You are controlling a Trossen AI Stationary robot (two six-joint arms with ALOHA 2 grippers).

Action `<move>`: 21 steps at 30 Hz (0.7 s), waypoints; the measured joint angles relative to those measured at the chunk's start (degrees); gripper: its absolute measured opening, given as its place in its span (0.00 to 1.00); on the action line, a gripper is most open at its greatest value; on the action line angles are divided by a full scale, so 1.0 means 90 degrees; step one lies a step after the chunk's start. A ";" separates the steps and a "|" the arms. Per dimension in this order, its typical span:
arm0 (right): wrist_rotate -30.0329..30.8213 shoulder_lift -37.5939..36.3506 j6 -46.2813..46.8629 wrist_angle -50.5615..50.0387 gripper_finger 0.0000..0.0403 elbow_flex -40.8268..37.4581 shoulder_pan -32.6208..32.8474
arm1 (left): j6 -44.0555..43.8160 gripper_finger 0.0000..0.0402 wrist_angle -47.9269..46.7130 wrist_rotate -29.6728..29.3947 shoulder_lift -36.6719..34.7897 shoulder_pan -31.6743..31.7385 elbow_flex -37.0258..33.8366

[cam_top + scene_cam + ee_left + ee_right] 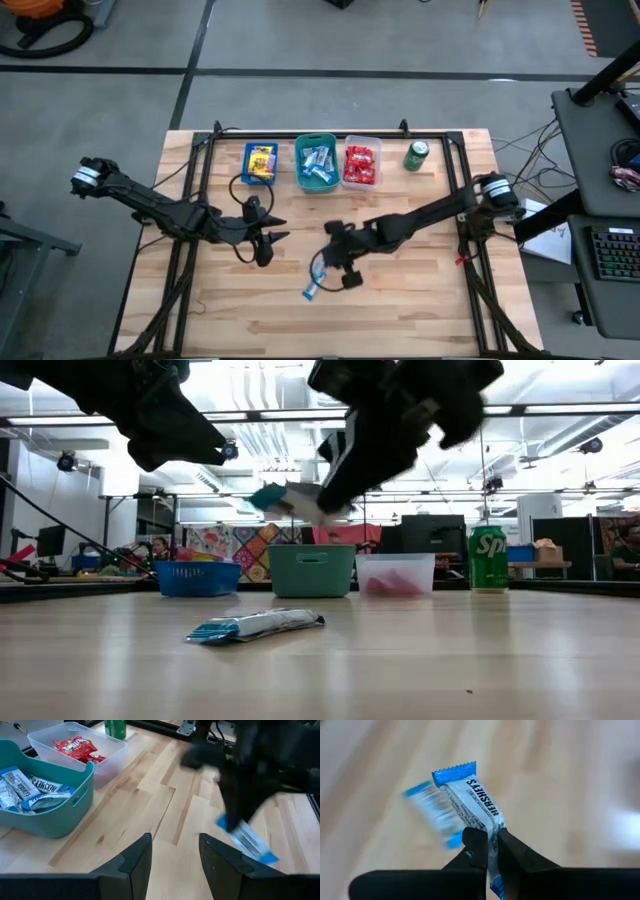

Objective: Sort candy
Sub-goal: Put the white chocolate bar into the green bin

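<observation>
My right gripper (491,847) is shut on a light blue-white candy packet (475,800), above the middle of the table (323,268). A second blue-white packet (255,625) lies flat on the wood just below it (311,292). My left gripper (175,855) is open and empty, hovering left of centre (265,242) and pointing toward the right arm. At the far edge stand a blue bin (259,163) with yellow candy, a teal bin (317,165) with blue-white candy and a clear bin (361,163) with red candy. My right gripper pinches the blue-white packet between its two fingers near one end (492,832). The rest of the packet sticks out ahead of the fingertips, ending in its blue crimped edge (455,770). The packet is lifted clear of the table (290,500), tilted.
A green soda can (417,155) stands right of the clear bin. A black frame rail (205,170) and cables run along the table's edges. Bare wood (400,300) lies in front of the bins and toward the near edge.
</observation>
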 joint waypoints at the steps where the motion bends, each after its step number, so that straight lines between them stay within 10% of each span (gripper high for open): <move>1: 0.0320 -0.0117 -0.0002 -0.0033 0.05 -0.0002 -0.0047 | 0.0000 0.36 0.0007 -0.0002 0.0015 0.0000 0.0000; 9: 0.2660 -0.0713 0.0073 -0.0014 0.04 0.0011 -0.1029 | 0.0029 0.36 -0.0101 -0.0007 0.0066 0.0000 0.0000; 21: 0.1928 -0.0198 0.0384 0.1531 0.09 0.0011 -0.3292 | 0.0007 0.36 -0.0103 -0.0007 0.0051 0.0002 0.0000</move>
